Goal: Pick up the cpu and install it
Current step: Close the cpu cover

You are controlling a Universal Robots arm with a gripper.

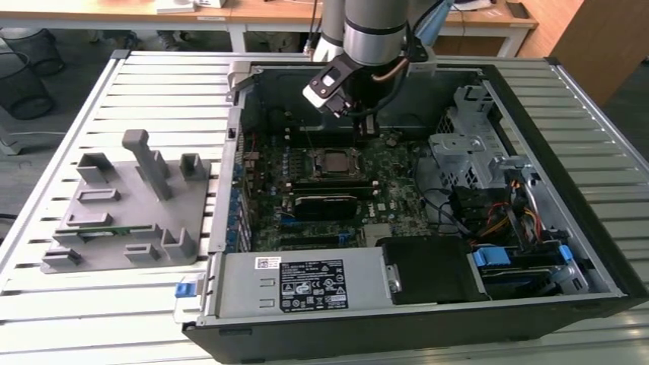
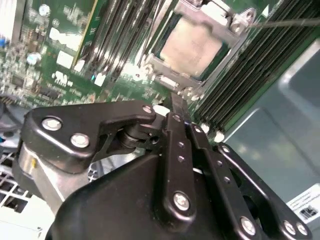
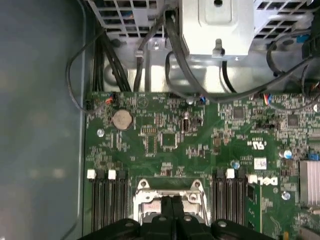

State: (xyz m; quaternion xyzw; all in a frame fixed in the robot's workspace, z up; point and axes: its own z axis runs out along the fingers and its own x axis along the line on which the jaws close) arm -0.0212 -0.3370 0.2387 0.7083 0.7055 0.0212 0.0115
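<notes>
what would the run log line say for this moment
gripper: shut, nothing held, at socket edge | cpu: seated in socket | motherboard: exposed

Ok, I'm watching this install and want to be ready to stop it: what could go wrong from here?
1. The gripper hovers shut near the socket frame, with the cpu lying inside it; a drop or drift could strike the chip or the frame.
2. Memory slots flank the socket closely, so a sideways move might knock them.
</notes>
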